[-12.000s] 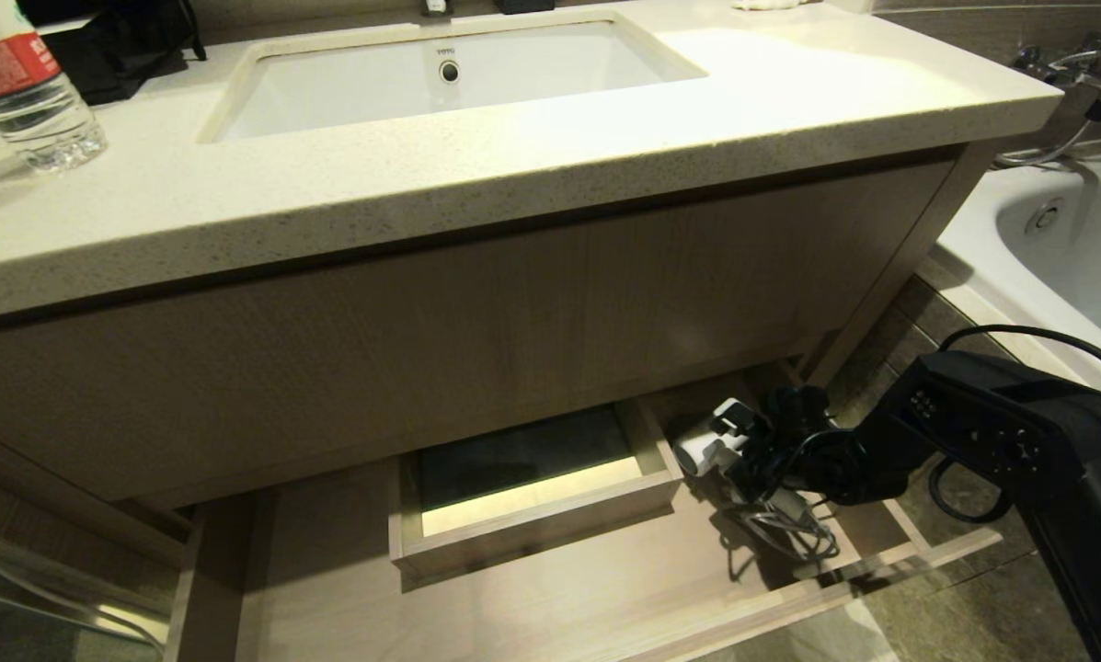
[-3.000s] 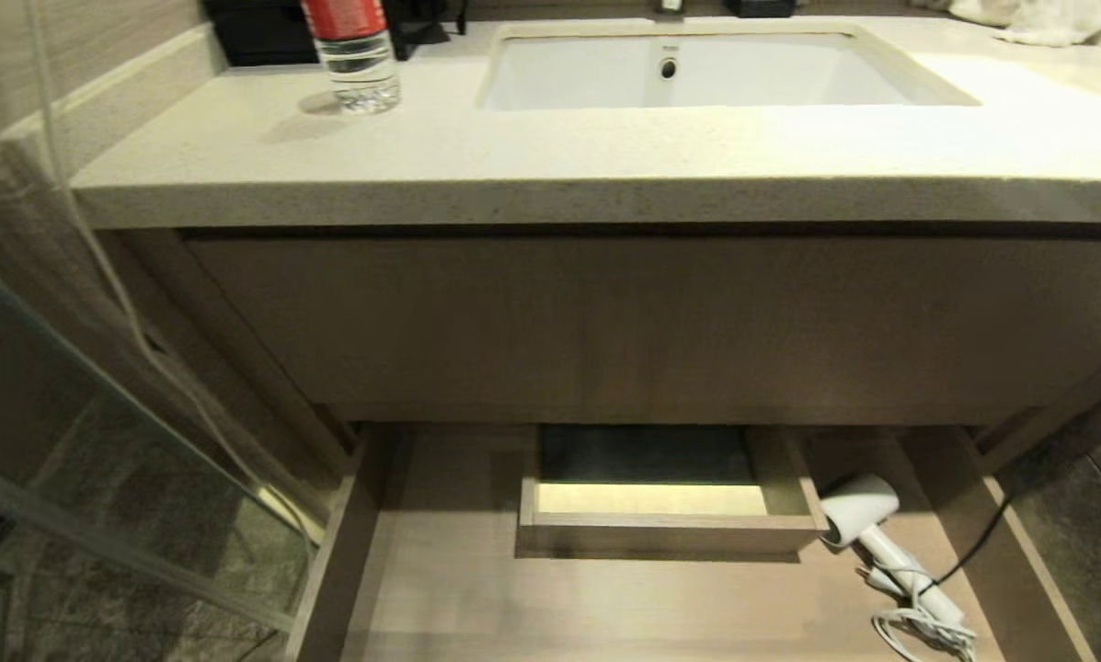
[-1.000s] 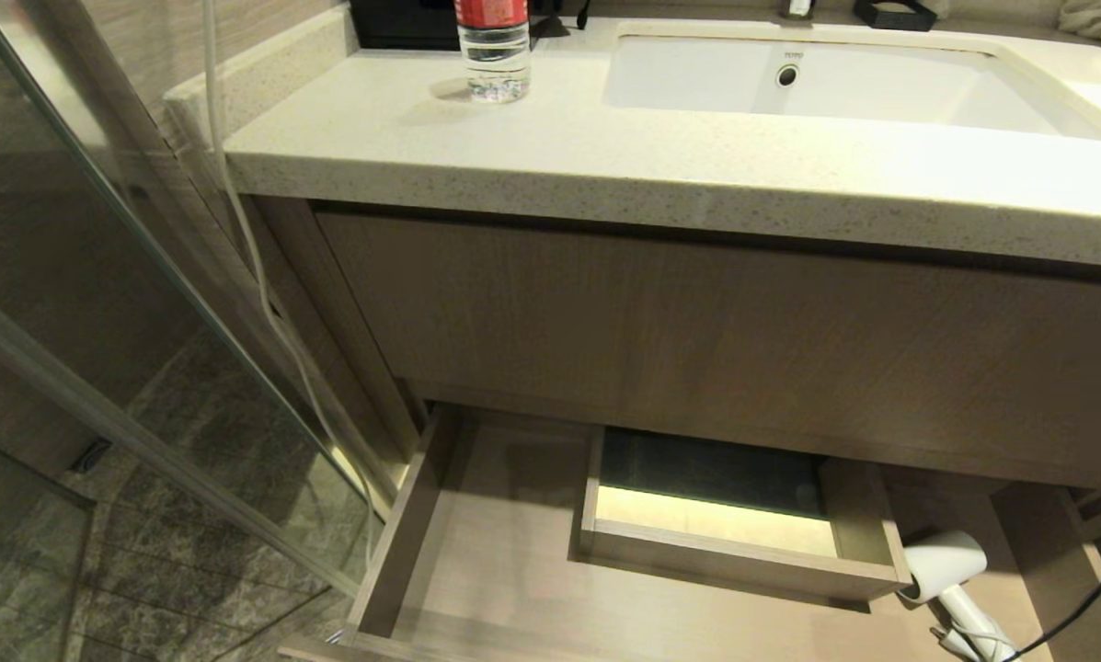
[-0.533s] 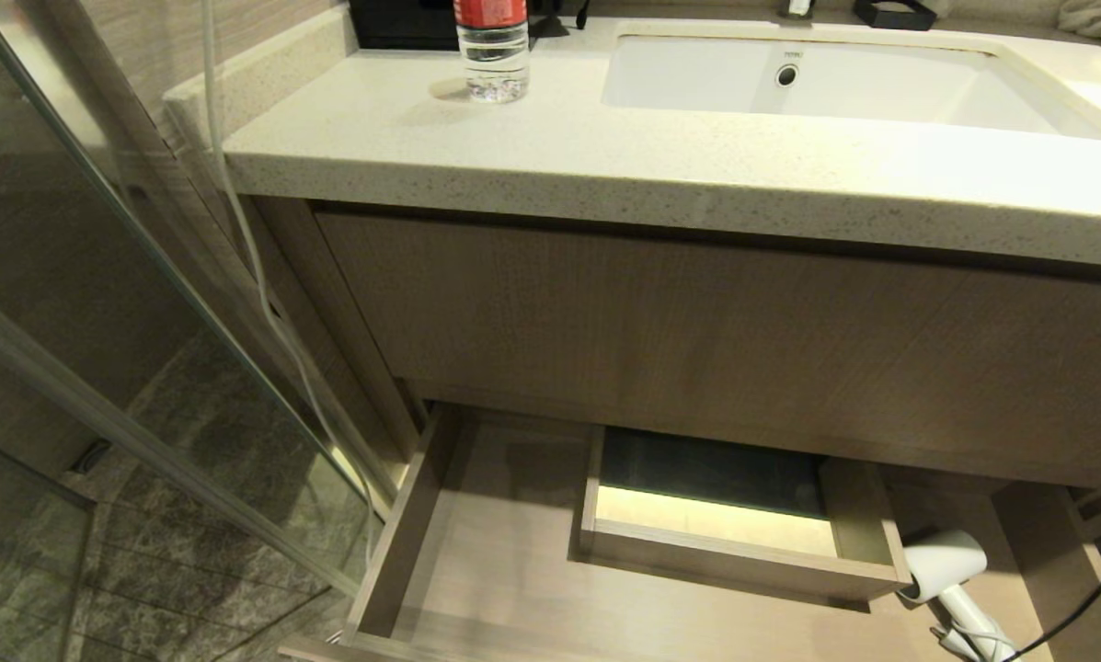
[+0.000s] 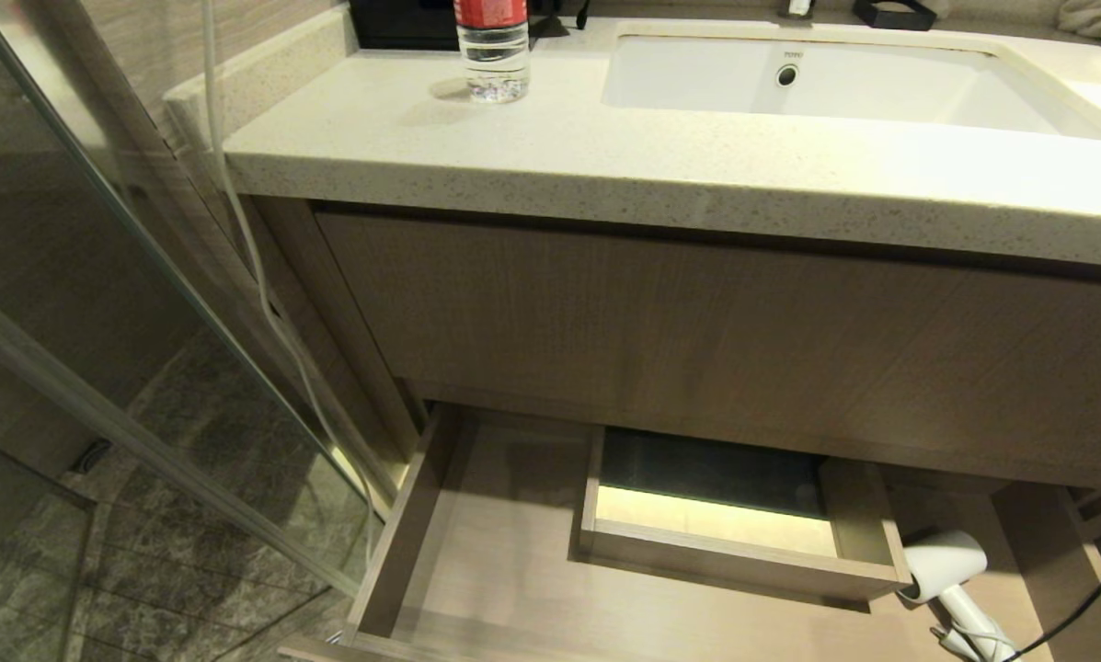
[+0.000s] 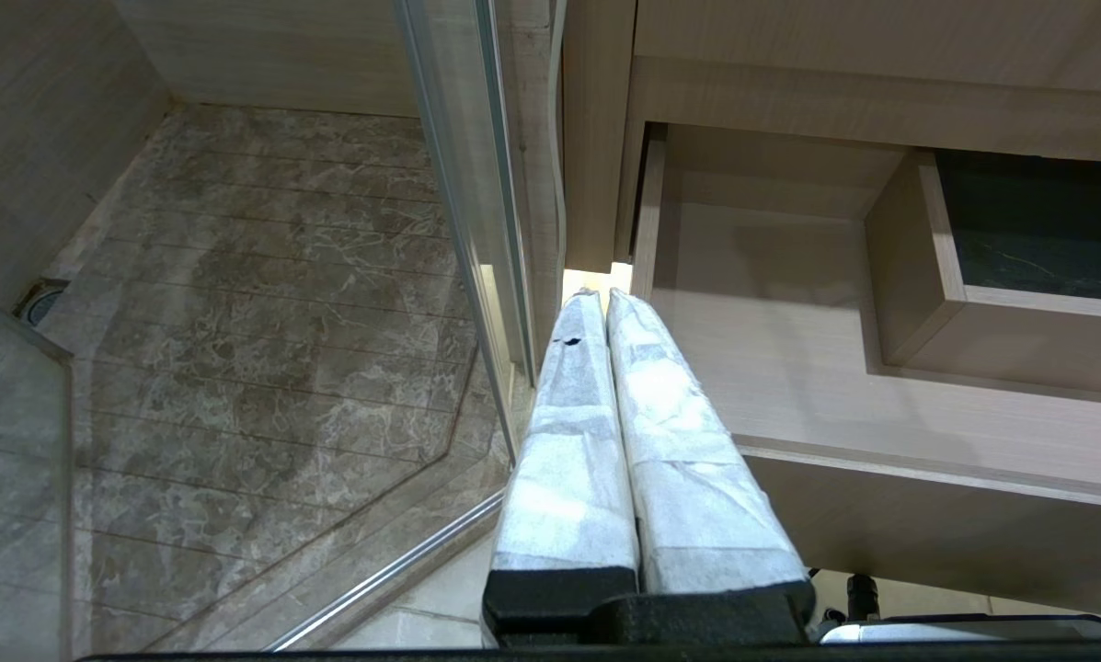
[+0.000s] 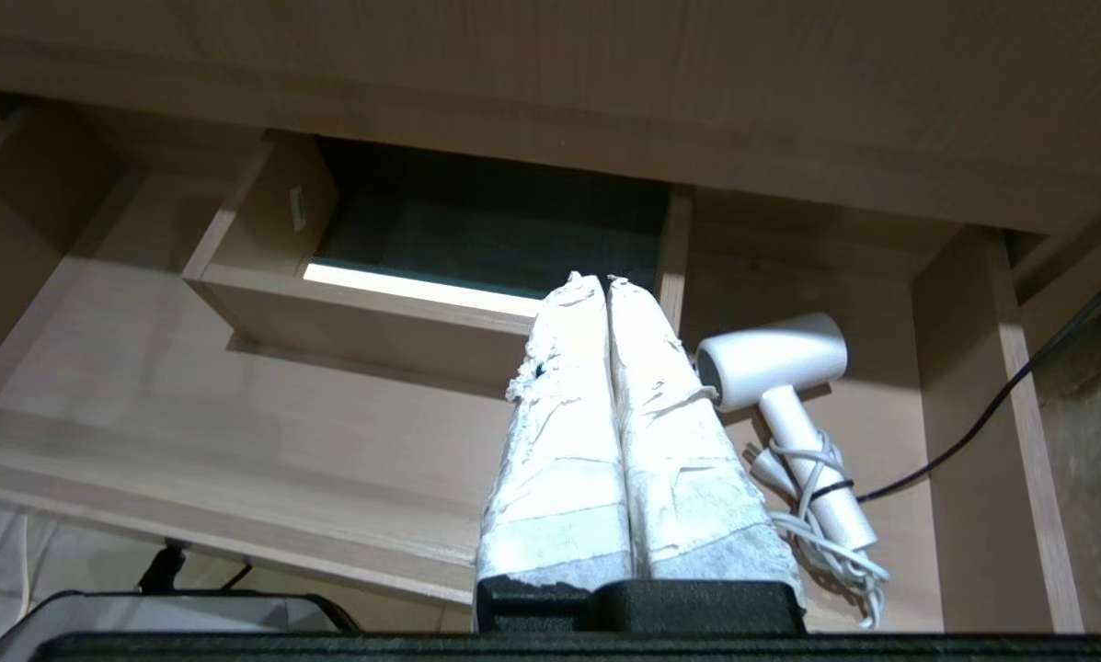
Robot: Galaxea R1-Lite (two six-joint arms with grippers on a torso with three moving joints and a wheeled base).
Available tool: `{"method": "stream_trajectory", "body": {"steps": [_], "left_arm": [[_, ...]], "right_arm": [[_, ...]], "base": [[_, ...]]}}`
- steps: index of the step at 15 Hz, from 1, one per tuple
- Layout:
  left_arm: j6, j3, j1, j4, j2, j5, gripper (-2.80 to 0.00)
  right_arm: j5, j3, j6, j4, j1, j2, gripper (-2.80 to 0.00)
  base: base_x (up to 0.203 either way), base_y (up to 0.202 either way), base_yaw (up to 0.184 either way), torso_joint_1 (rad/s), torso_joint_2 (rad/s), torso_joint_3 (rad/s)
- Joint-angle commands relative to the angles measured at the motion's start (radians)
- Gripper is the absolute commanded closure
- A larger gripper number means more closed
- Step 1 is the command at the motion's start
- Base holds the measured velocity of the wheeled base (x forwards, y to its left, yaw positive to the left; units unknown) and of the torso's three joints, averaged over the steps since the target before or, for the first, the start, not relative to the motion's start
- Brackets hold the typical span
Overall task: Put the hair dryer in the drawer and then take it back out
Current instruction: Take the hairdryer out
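Dryer [image 7: 771, 360] sits in the open drawer [image 7: 348, 432], right gripper [image 7: 605, 285] closed and empty, so spread wide, grab the handle, mind the cord.

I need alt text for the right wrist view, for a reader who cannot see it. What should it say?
A white hair dryer lies in the open wood-grain drawer, its white cord bundled around the handle, beside a boxed rectangular cutout. The right gripper, its fingers wrapped in white and shut together, is empty and points toward the cutout, apart from the dryer.
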Motion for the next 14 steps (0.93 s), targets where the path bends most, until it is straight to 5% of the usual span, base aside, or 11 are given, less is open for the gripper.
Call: {"method": "stream_trajectory", "body": {"steps": [1, 7, 11, 14], "left_arm": [[0.000, 0.000, 0.000, 0.000, 0.000, 0.000, 0.00], [0.000, 0.000, 0.000, 0.000, 0.000, 0.000, 0.00], [0.000, 0.000, 0.000, 0.000, 0.000, 0.000, 0.00], [0.000, 0.000, 0.000, 0.000, 0.000, 0.000, 0.00]], "right_arm": [[0.003, -0.020, 0.001, 0.032, 0.000, 0.004, 0.00], [0.064, -0.333, 0.002, 0.292, 0.000, 0.044, 0.00], [0.068, -0.569, -0.019, 0.428, 0.004, 0.319, 0.00], [0.057, -0.832, -0.094, 0.659, -0.011, 0.572, 0.00]], "base": [[0.000, 0.000, 0.000, 0.000, 0.00, 0.000], [0.000, 0.000, 0.000, 0.000, 0.00, 0.000], [0.000, 0.000, 0.000, 0.000, 0.00, 0.000], [0.000, 0.000, 0.000, 0.000, 0.00, 0.000]]}}
